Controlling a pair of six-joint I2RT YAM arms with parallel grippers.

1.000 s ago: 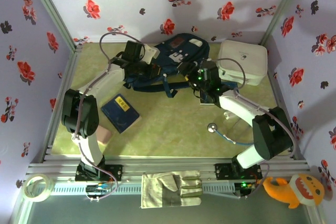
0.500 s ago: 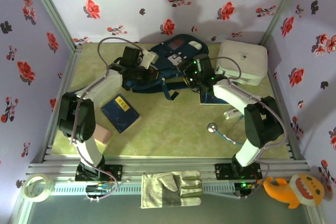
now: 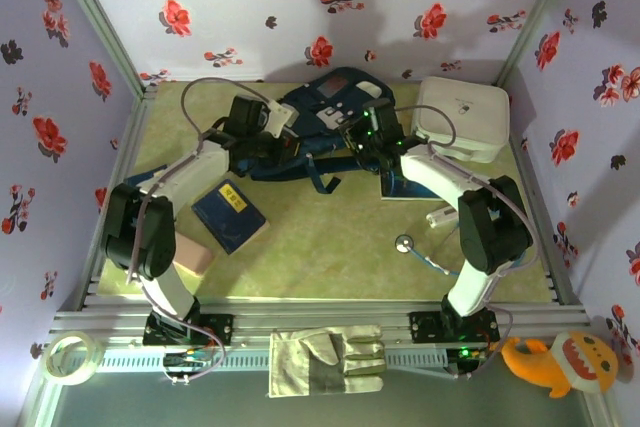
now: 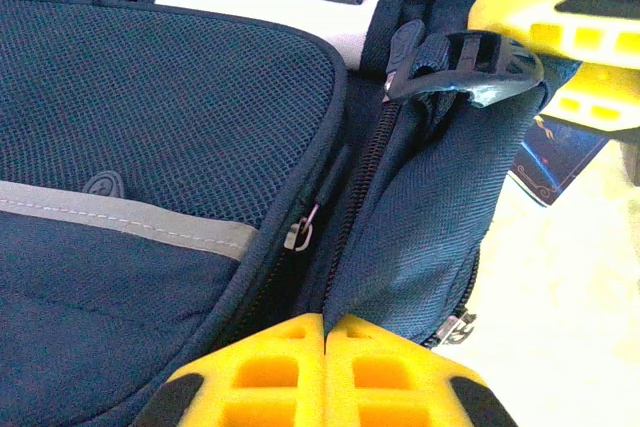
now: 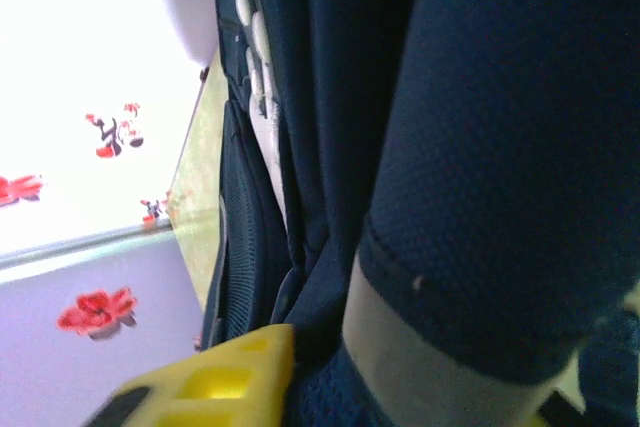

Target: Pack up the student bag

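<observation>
Well, the left gripper [image 4: 325,332] is pinched tight on a fold of the student bag [image 3: 335,97] beside its zip. The right gripper [image 4: 575,57] straddles the fabric opposite, though whether it has bitten I can't tell. That bag lies at the table's far middle; it looks soft and floppy, likely to sag unless held by the stiffer zip edges. Loose straps [image 3: 318,169] trail nearward and could snag. A white case [image 3: 460,117] sits just right, a blue book [image 3: 229,215] nearer left.

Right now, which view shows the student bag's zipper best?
Left wrist: the zipper runs close and sharp. Top external shows the whole student bag, its zipper too small; right wrist gives blurred fabric.
</observation>
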